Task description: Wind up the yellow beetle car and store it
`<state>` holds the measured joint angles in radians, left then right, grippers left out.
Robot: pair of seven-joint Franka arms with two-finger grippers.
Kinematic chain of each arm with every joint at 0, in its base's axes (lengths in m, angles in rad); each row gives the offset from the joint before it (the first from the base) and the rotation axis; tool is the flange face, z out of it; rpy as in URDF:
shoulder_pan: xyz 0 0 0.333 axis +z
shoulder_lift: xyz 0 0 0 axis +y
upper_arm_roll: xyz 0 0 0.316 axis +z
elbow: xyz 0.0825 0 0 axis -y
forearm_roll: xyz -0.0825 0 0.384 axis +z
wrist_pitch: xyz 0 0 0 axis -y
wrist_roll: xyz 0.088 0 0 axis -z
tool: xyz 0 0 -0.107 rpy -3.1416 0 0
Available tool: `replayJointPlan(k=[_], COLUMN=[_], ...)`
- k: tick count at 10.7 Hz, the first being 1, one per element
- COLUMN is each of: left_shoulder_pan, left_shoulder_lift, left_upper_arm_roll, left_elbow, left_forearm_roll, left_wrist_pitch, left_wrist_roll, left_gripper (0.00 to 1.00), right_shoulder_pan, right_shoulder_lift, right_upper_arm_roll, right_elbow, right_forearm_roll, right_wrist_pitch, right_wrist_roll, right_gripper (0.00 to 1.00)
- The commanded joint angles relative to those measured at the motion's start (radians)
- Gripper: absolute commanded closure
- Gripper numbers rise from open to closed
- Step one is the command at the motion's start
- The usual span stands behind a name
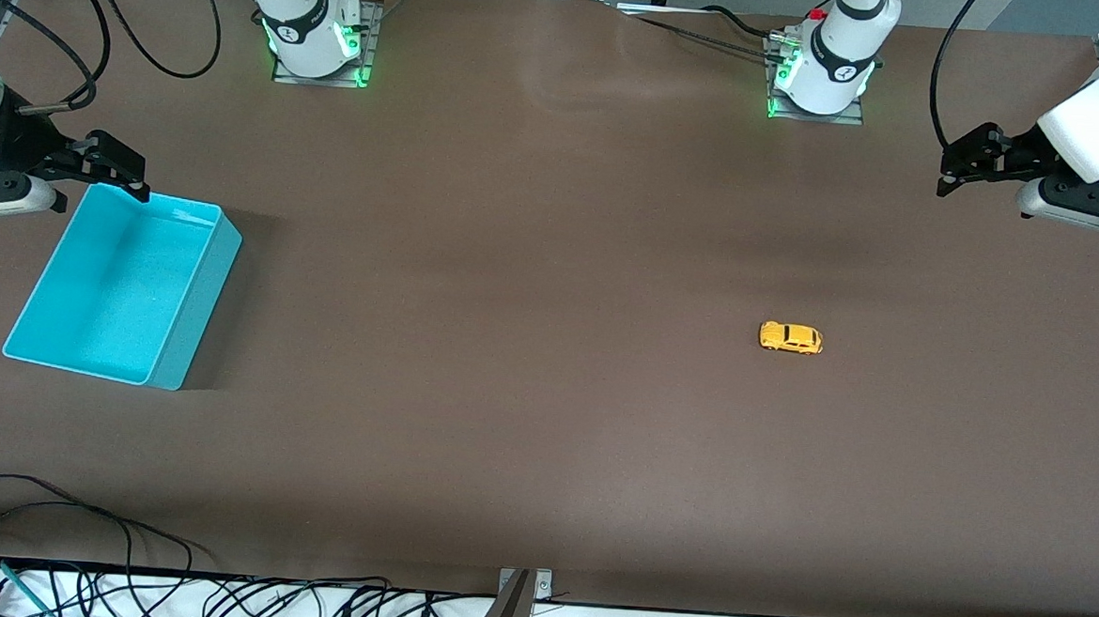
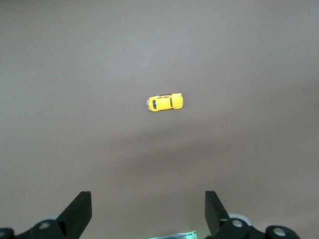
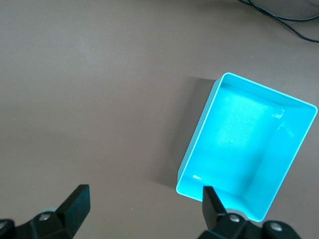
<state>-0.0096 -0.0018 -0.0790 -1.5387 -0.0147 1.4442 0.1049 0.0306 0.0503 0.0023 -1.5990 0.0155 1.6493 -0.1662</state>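
Note:
The yellow beetle car (image 1: 791, 338) stands on its wheels on the brown table, toward the left arm's end; it also shows in the left wrist view (image 2: 165, 102). The turquoise bin (image 1: 224, 235) sits toward the right arm's end and is empty; the right wrist view shows it too (image 3: 198, 130). My left gripper (image 1: 946, 175) hangs open and empty in the air at the left arm's end of the table, its fingers wide apart (image 2: 148, 209). My right gripper (image 1: 135, 181) is open and empty over the bin's edge nearest the robots (image 3: 144, 204).
The arm bases (image 1: 315, 33) (image 1: 820, 73) stand along the table's edge farthest from the front camera. Black cables (image 1: 77, 528) lie at the table's edge nearest that camera. A cable (image 3: 284, 17) runs on the table near the bin.

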Motion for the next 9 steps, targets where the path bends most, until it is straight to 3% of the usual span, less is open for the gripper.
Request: replayJointPlan(k=[1, 9], left_shoulder_pan=[-0.006, -0.006], left_shoulder_lift=[0.0, 0.0], left_upper_arm_roll=[-0.002, -0.002], left_elbow=[0.005, 0.006], left_forearm_roll=[0.024, 0.022], left_wrist_pitch=[-0.01, -0.01], left_wrist_roll=[0.006, 0.006], left_gripper=[0.0, 0.0], right_shoulder_pan=[0.003, 0.003], right_shoulder_lift=[-0.004, -0.004], right_upper_arm_roll=[-0.004, -0.008], right_elbow=[-0.002, -0.002], right_forearm_roll=[-0.012, -0.006], right_wrist_pitch=[-0.011, -0.02], right_wrist_roll=[-0.003, -0.022], right_gripper=[0.0, 0.0])
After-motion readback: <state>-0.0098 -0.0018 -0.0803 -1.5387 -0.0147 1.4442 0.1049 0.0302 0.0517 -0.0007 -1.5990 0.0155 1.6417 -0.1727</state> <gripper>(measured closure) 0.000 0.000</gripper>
